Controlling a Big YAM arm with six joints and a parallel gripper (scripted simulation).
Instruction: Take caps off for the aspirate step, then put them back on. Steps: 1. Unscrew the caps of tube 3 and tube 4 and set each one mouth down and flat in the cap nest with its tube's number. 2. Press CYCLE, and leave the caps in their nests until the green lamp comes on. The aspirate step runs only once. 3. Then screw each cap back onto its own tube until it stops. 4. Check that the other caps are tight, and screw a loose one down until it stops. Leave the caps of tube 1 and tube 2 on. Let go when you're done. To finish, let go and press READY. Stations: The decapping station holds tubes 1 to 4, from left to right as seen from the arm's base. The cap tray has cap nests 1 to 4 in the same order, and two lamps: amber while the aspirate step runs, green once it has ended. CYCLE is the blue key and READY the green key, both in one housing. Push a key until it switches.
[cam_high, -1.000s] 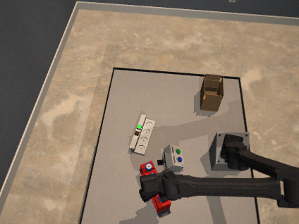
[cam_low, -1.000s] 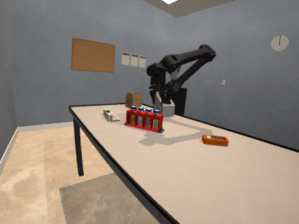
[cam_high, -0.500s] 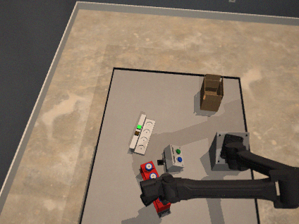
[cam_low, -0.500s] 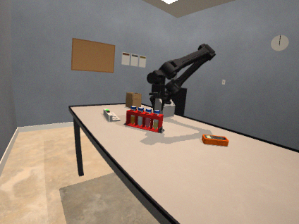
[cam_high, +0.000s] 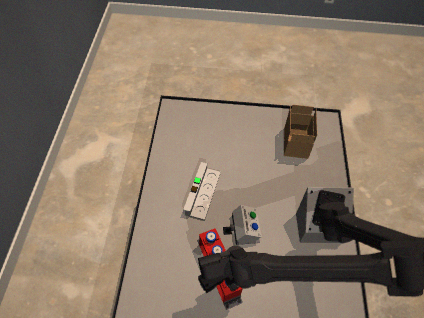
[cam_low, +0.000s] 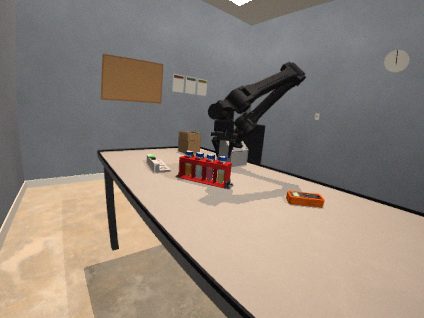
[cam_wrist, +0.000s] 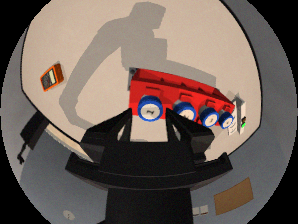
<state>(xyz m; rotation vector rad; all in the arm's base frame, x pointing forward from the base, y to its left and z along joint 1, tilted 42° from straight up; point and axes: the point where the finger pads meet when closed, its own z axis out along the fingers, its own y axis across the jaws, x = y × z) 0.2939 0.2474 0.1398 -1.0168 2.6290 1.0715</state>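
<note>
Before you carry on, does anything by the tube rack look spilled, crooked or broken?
Nothing stands out. The four blue-rimmed caps sit on their tubes in the red rack, and I see no spill around it.

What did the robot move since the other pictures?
The arm swung its pincer down and along the red rack, toward the end with tube 1's cap. It hasn't taken hold of anything; the pincer is open. The rack stayed put, and the little green lamp is still on.
</note>
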